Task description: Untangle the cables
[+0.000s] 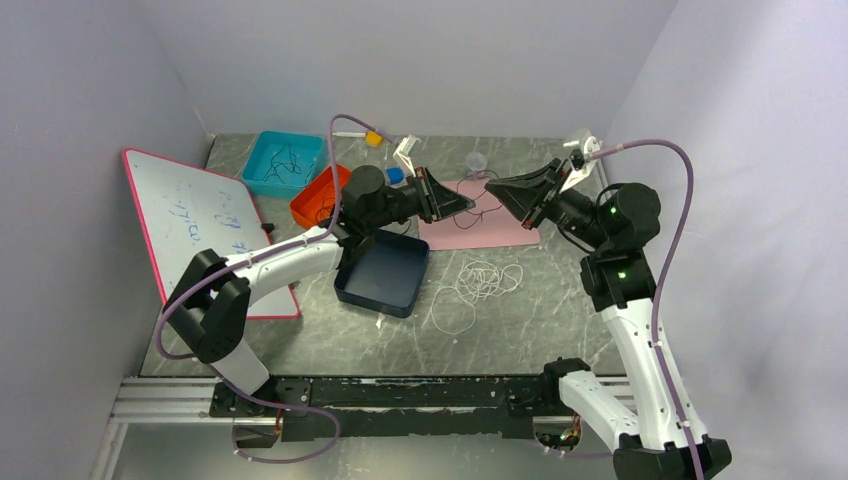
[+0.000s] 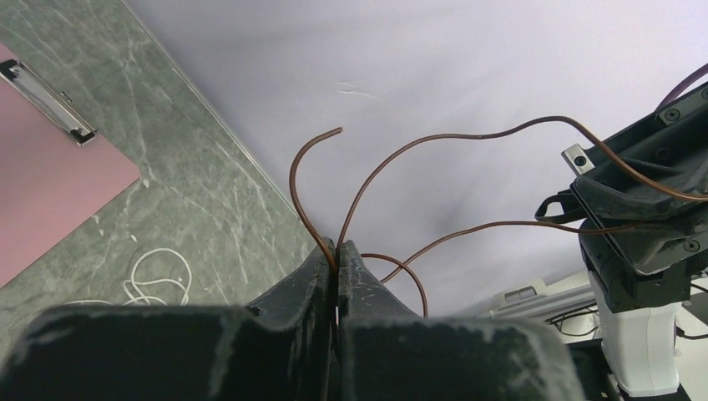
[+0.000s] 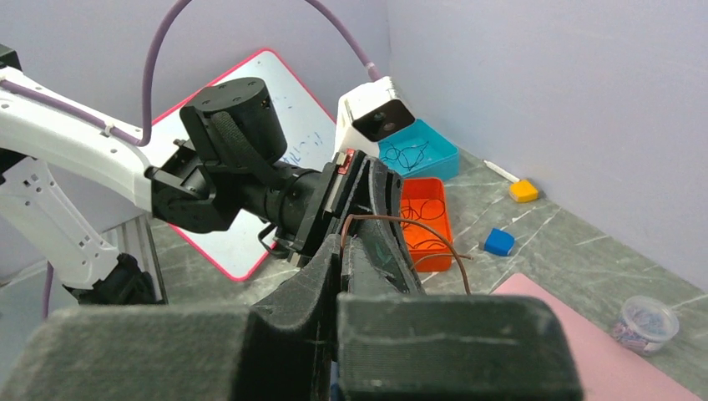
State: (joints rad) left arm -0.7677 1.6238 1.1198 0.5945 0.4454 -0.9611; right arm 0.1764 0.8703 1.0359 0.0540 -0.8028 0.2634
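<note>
**A:** Where was the brown cable (image 2: 467,134)?

**B:** Off the table (image 1: 520,330), strung in the air between the two arms, above the pink clipboard (image 1: 470,232). It was one thin wire with several loose arcs. One free end curled up just beside the left gripper (image 2: 338,251).

**A:** Jaw state?

**B:** Left jaws were pressed together, pinching the brown cable at the very tips. The right gripper (image 3: 341,252) was the same: fingers closed, wire coming out from between the tips. The two grippers were tip to tip, near each other but apart.

**A:** Other cables?

**B:** The white cables (image 1: 483,278) lay in a loose bundle of loops flat on the table, just in front of the clipboard and right of the navy tray (image 1: 375,296). One bigger white loop trailed toward the near edge. Neither gripper touched them.

**A:** And the dark ones?

**B:** Some dark cables (image 1: 285,160) were in the teal bin (image 1: 262,178) at the back left. More were in the orange bin (image 1: 306,212) next to it. Couldn't count the strands, they were too small.

**A:** Rest of the bench?

**B:** A whiteboard (image 1: 200,215) leaned at the left wall. A blue block (image 1: 396,175), a yellow block (image 1: 373,139) and a small clear cup (image 1: 476,161) sat along the back.
</note>
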